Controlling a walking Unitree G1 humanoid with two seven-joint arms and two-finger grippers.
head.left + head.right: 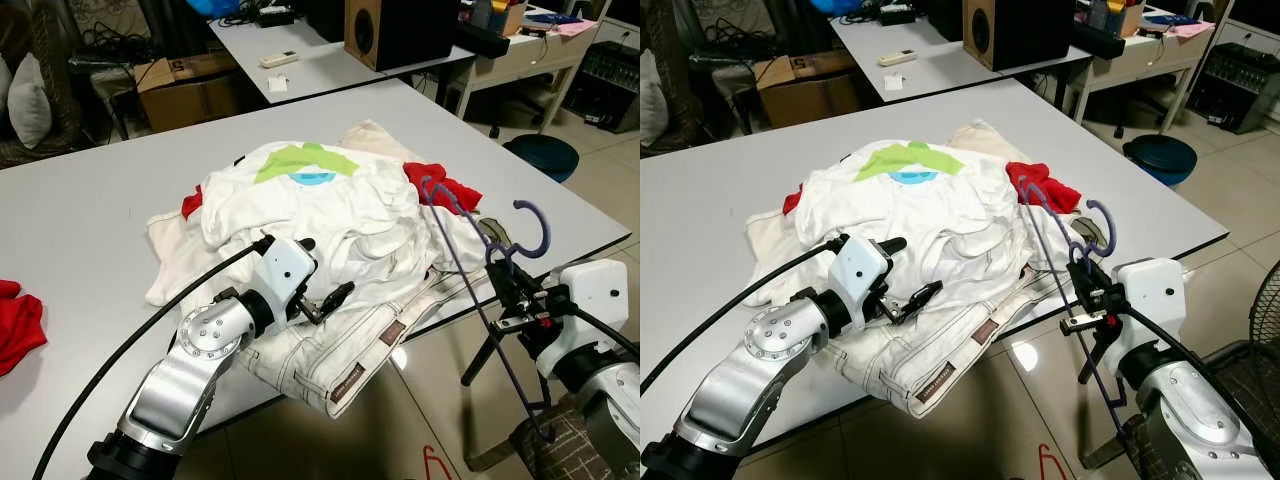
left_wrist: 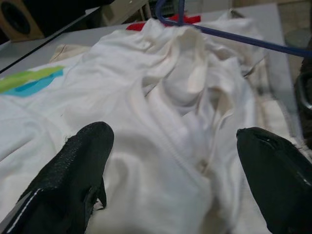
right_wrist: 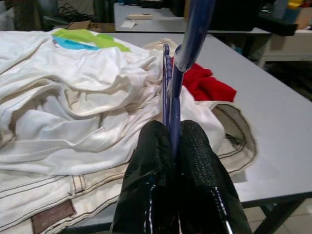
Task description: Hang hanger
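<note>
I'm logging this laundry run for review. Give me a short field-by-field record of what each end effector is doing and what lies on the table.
right end effector: shut on the purple hanger, held at the table's near edge
left end effector: open, hovering above the white shirt
pile: white shirt on top, cream jeans beneath, overhanging the edge
other cloth: red garment behind the hanger
surface: grey table

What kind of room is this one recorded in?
Probably a workroom or lab-like office rather than a lived-in home: large grey tables, a speaker and a cardboard box behind, tiled floor. A pile of clothes lies on the near table.
</note>
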